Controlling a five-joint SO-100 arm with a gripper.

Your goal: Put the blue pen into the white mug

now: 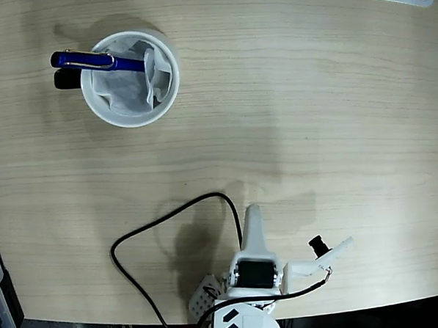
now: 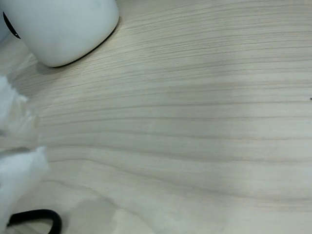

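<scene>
- Fingers (image 1: 253,219) of the white gripper (image 1: 253,215) read as one tapered point in the fixed view, empty; we cannot tell whether they are apart or together.
- We note a black cable (image 1: 156,233) looping beside the arm on the wooden table (image 1: 312,115).
- Farther off, we see the blue pen (image 1: 96,62), glossy with a gold clip, resting tilted in the white mug (image 1: 130,78), its clip end jutting over the left rim; crumpled white paper lines the inside.

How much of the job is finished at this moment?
Done: the blue pen sits in the white mug, its clip end sticking out over the rim. In hand: nothing; the gripper is far from the mug, holding nothing visible. Left: apparently nothing.
</scene>
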